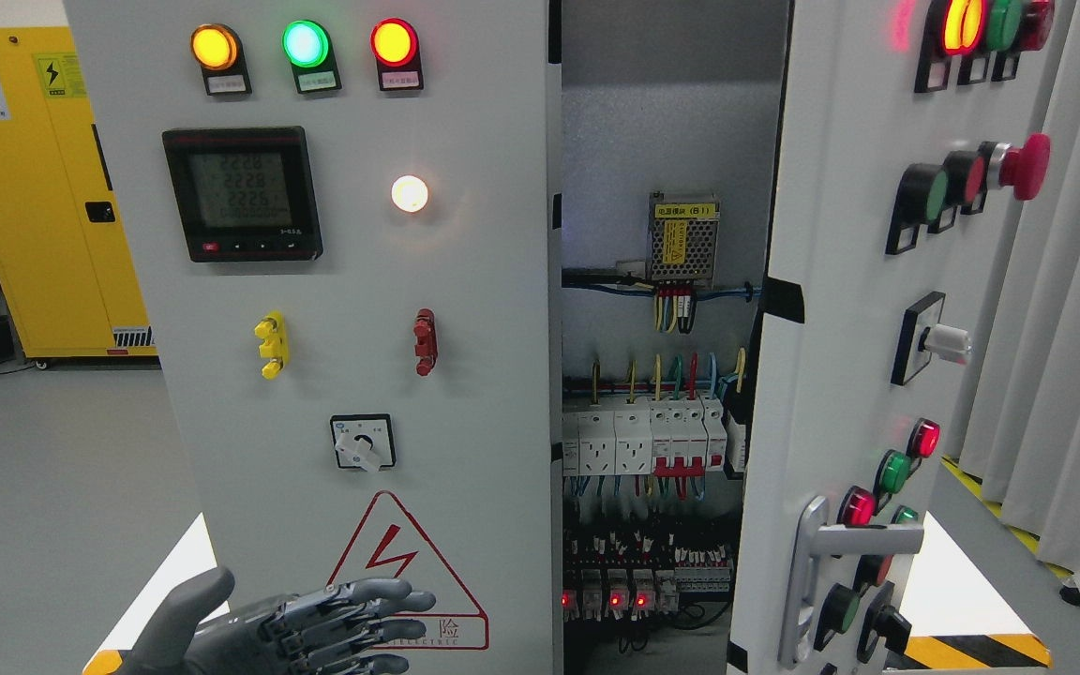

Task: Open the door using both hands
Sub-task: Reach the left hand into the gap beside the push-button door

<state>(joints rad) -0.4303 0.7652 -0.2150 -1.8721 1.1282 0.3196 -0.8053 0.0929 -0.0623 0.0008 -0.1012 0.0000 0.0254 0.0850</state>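
Observation:
The grey electrical cabinet has two doors. Its left door [343, 309] carries four lit lamps, a digital meter, a rotary switch and a red warning triangle, and stands nearly closed. The right door [831, 375] is swung outward, showing its buttons and a silver handle [807, 572]. Between them the cabinet interior [662, 394] shows wiring, breakers and a power supply. My left hand [334, 623] comes in at the lower left, fingers spread flat in front of the left door's lower panel, holding nothing. The right hand is out of sight.
A yellow safety cabinet [43, 187] stands at the back left. Grey curtains [1065, 328] hang at the right. Black-and-yellow hazard tape [971, 647] marks the floor by the right door.

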